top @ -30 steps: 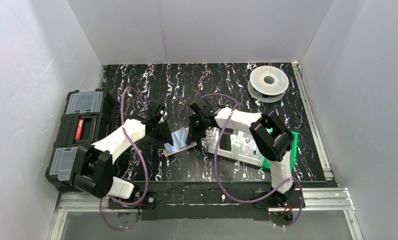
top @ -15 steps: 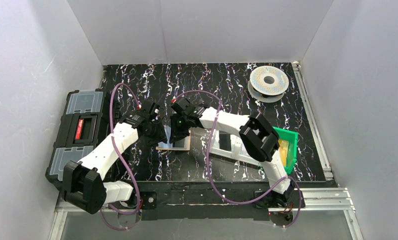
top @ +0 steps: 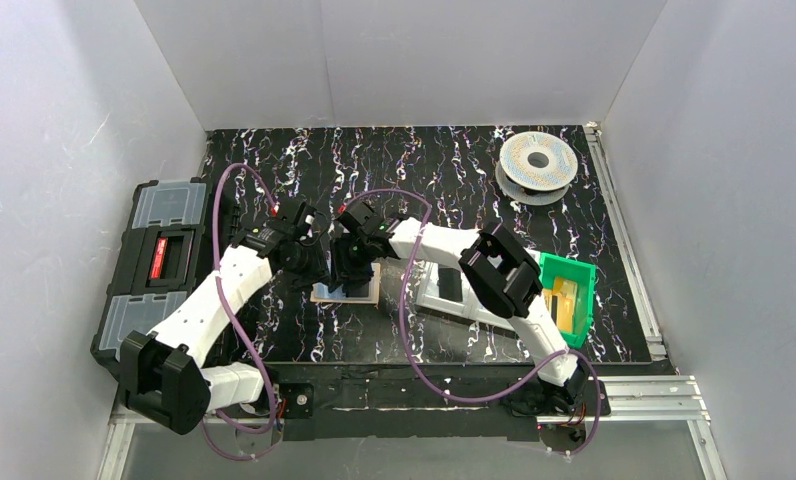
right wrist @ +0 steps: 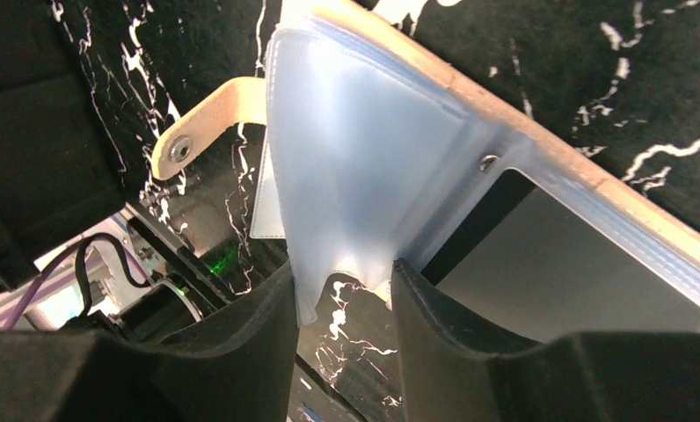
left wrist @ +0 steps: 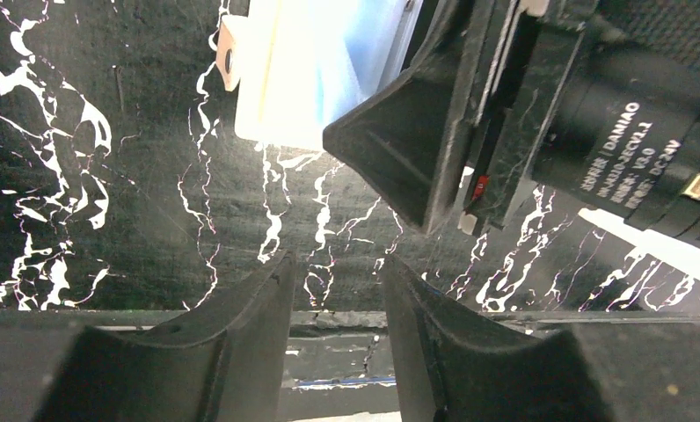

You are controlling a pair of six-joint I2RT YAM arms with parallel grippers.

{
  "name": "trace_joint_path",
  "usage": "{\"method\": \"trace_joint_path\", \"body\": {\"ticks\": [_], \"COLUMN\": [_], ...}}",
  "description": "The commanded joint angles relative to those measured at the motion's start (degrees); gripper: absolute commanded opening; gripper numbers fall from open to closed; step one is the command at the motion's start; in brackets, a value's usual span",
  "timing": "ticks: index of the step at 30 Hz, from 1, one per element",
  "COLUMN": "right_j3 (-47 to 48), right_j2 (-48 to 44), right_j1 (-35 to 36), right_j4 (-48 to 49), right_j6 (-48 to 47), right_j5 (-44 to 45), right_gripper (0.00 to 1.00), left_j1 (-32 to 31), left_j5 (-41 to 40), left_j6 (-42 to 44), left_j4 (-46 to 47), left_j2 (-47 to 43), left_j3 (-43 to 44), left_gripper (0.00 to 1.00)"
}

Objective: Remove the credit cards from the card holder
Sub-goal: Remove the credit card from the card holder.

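Card holder (top: 346,294) lies flat on the black, white-veined table (top: 414,170), just toward 8 o'clock of centre. Pale walls (top: 424,60) close in three sides. I see a black toolbox (top: 159,270) at 9 o'clock, a spool (top: 537,163) at 2 o'clock and a green bin (top: 574,275) at 4 o'clock.

My left gripper (left wrist: 333,290) sits at the holder's 9 o'clock edge, fingers narrowly apart over bare table. The right gripper (right wrist: 342,290) straddles a pale blue sheet (right wrist: 355,158) lifting off the holder; I cannot tell if it pinches. From above, both arms hide most of the holder.
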Motion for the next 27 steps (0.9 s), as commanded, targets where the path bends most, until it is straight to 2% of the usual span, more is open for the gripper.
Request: {"method": "trace_joint_path", "body": {"ticks": [1,9,13,16,20,24,27], "right_j3": [1.3,-1.8,-3.4,-5.9,-10.6,-13.2,-14.7], "right_j2": [-2.7,-5.5,-6.5,-9.3,-14.2,-16.0,-15.9], "right_j1": [0.1,-2.4,-4.1,-5.4,-7.0,-7.5,-7.5], "right_j4": [3.7,9.4,10.3,8.0,4.7,0.9,-0.2], "right_j6": [0.4,5.6,8.3,8.4,7.4,5.8,4.6], "right_j5": [-1.9,-5.4,-5.6,-1.8,4.1,5.7,5.6], "right_gripper": [0.52,0.66,0.67,0.66,0.58,0.46,0.41], "left_j1": [0.4,0.4,0.4,0.4,1.0,2.9,3.4], "left_j5": [0.1,0.7,1.3,3.7,7.6,15.3,17.2], "left_j6": [0.8,0.7,0.7,0.3,-0.3,-1.3,-1.6], "left_j4": [-1.4,-2.1,-2.0,-1.2,2.2,8.1,12.0], "left_j2": [-0.4,0.0,0.3,1.4,5.0,11.0,16.4], "left_j3": [2.6,5.2,6.0,6.2,5.9,5.2,5.2], "left_gripper": [0.39,0.37,0.35,0.35,0.36,0.34,0.32]}}
